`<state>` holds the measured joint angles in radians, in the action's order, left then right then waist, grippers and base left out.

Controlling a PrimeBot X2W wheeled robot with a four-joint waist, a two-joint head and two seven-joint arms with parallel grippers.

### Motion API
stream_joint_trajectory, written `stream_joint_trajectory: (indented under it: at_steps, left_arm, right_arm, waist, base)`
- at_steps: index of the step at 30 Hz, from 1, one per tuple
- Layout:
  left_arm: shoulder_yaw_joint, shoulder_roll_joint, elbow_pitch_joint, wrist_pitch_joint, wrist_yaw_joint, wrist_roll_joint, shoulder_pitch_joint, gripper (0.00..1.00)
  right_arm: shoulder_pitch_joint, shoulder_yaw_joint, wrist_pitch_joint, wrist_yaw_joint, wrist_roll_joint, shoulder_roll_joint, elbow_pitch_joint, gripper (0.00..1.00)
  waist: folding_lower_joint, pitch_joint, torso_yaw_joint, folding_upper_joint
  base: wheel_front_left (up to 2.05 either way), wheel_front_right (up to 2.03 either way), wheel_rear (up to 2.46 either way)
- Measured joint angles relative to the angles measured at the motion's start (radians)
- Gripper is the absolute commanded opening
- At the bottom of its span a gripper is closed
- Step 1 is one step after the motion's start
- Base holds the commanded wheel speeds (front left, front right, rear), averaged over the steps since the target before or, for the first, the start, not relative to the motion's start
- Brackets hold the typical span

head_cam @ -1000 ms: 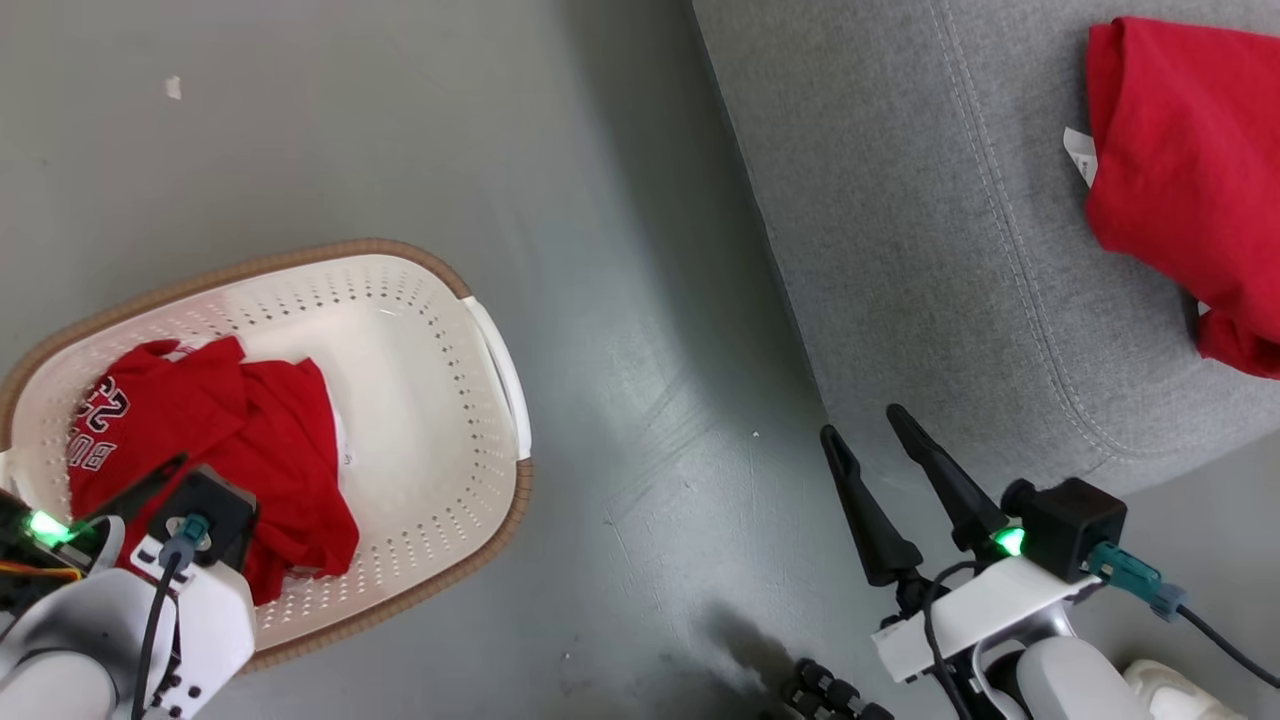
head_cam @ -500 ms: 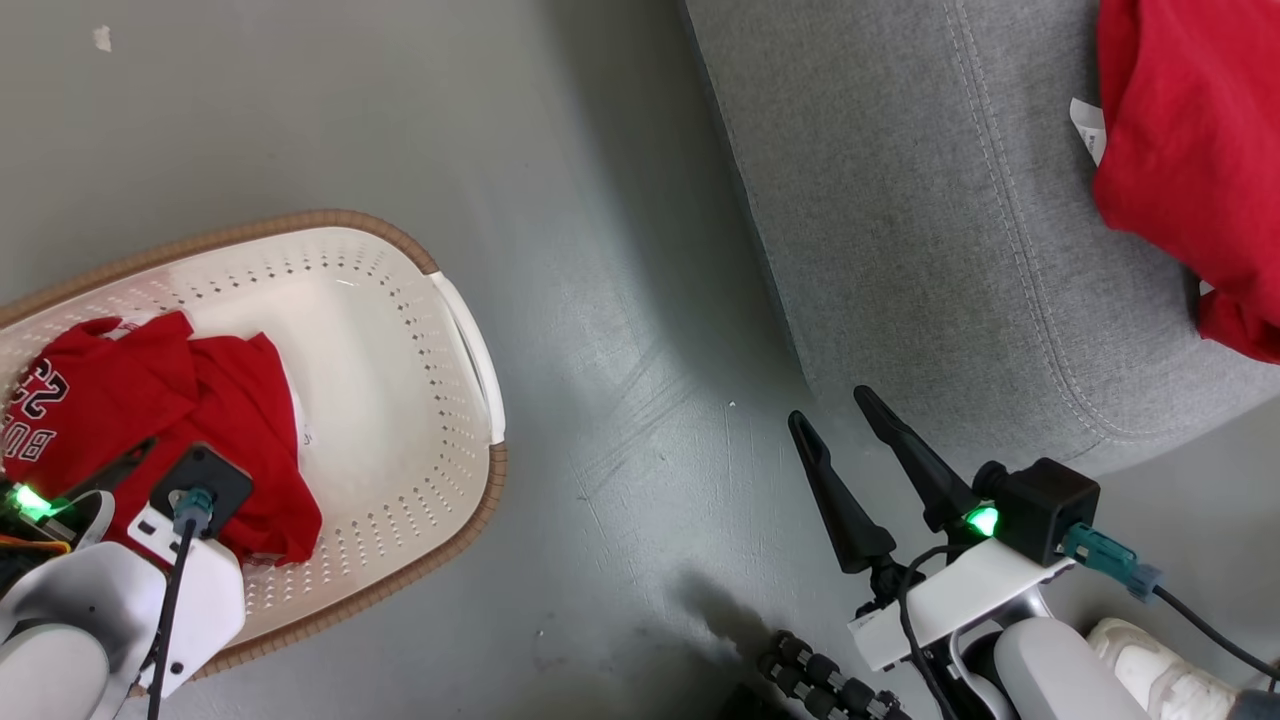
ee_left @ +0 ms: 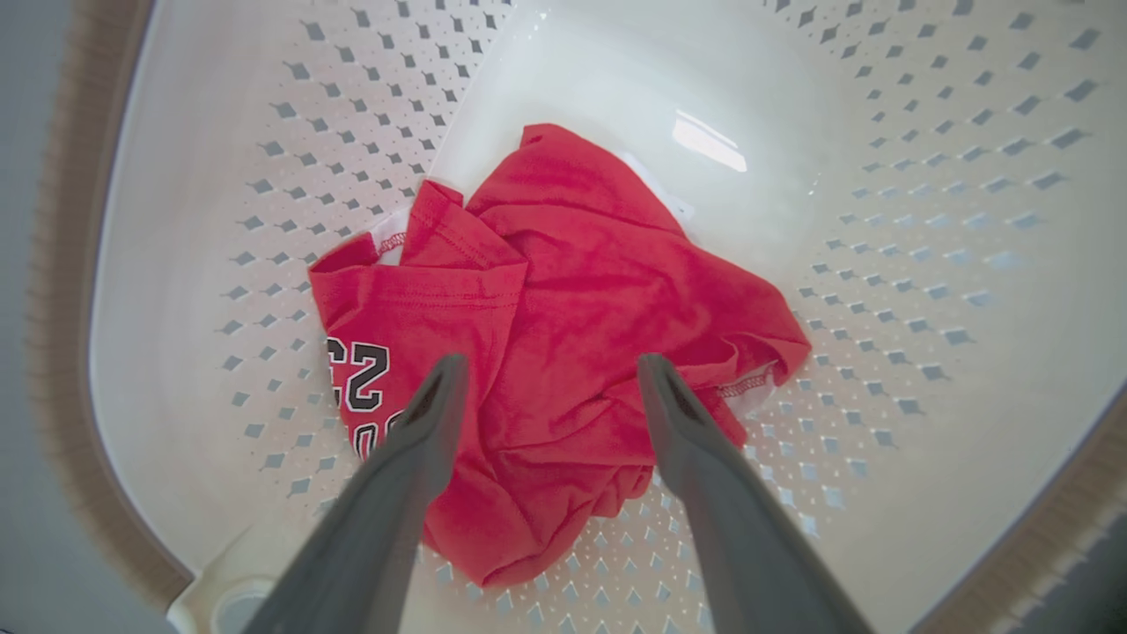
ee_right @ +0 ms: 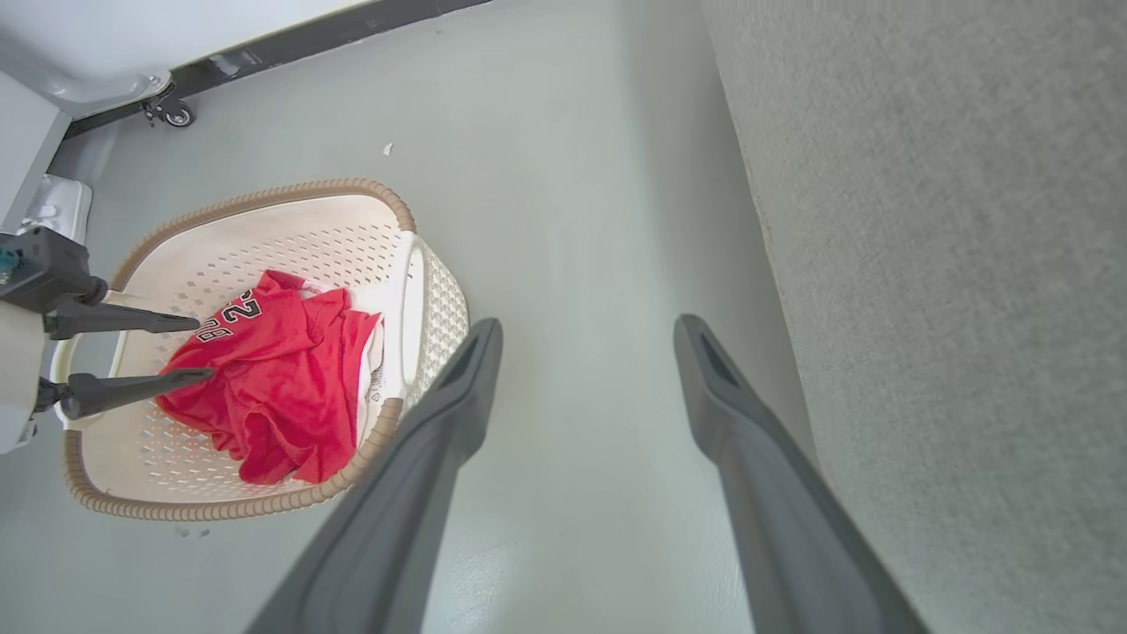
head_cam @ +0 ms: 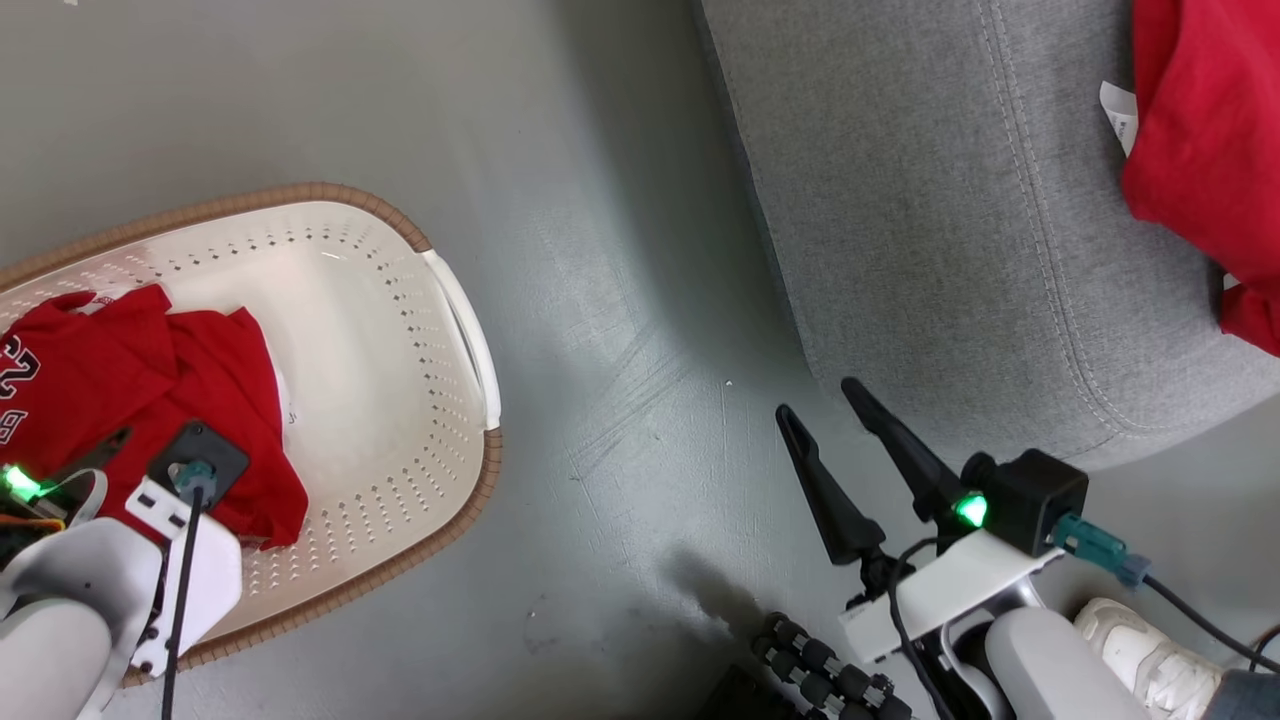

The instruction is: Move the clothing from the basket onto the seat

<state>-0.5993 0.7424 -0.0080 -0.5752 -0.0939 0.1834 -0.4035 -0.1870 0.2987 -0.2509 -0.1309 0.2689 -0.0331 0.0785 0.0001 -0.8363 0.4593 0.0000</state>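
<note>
Clothing (ee_left: 563,308) in basket (ee_left: 880,264) (seat (head_cam: 900,200) rightward)

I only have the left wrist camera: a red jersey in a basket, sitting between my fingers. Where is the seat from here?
Observer: The grey seat is to the robot's right of the basket, with a strip of bare floor between them.
Operator: Is anything on it yet?
Observer: Yes, red clothing lies on it, at the upper right edge of the head view.
Operator: And my right gripper?
Observer: The right gripper is open over the floor, near the seat's front edge, and holds nothing.
</note>
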Motion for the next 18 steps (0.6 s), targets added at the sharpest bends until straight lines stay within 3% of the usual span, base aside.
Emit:
stream_joint_trajectory:
  at_steps: [18]
  left_arm:
    - [-0.04,-0.03,0.032,-0.05,0.013,-0.027,-0.025,1.0]
  right_arm:
    - [-0.023,0.011,0.0,0.0,0.004,0.0,0.003,1.0]
  waist:
    - [0.0,-0.021,0.0,0.0]
  base:
    - [0.0,0.0,0.0]
